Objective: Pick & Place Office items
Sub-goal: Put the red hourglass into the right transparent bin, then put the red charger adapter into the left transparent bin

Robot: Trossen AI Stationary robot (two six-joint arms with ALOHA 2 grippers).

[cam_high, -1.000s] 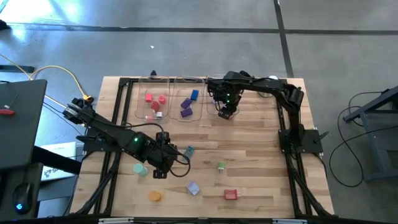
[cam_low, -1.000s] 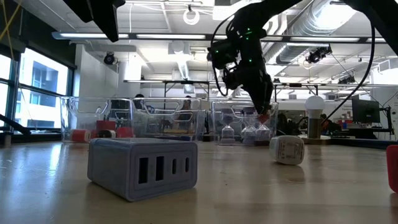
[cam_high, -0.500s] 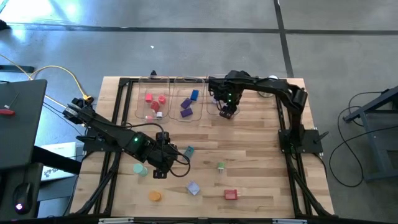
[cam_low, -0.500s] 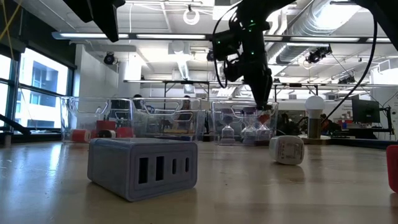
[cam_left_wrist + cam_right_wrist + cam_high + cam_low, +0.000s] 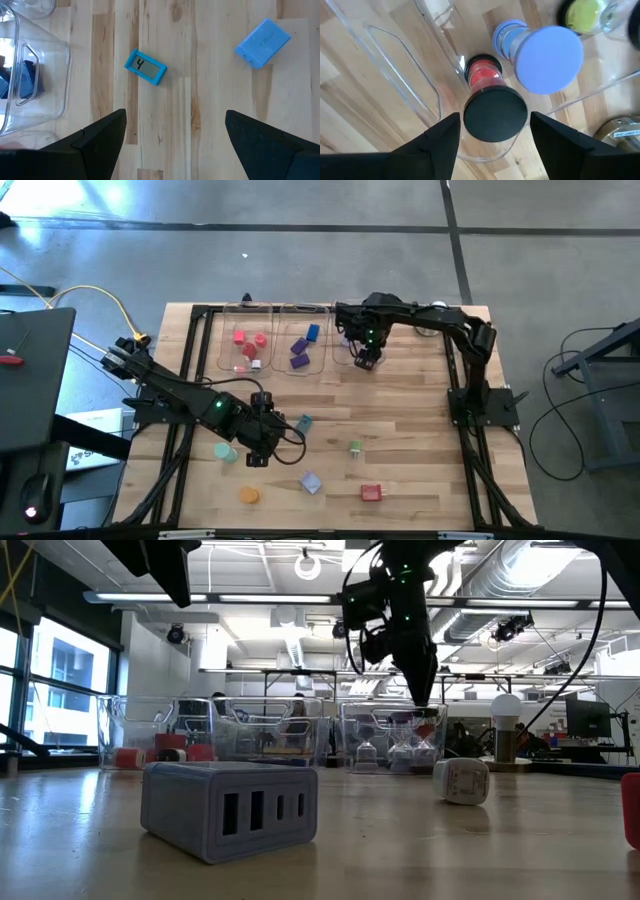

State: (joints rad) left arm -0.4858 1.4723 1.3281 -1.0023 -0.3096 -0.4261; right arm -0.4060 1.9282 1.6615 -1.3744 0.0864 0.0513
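On the wooden bench [image 5: 400,410], the right pincer [image 5: 492,131] hangs parted and empty above a small, light, rigid black-capped red timer [image 5: 492,107], best nipped across its narrow waist.

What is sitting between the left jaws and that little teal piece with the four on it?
Nothing visible. Only bare table lies between the open left gripper and the teal piece. The clear tray stands off to one side, and the blue block lies apart.
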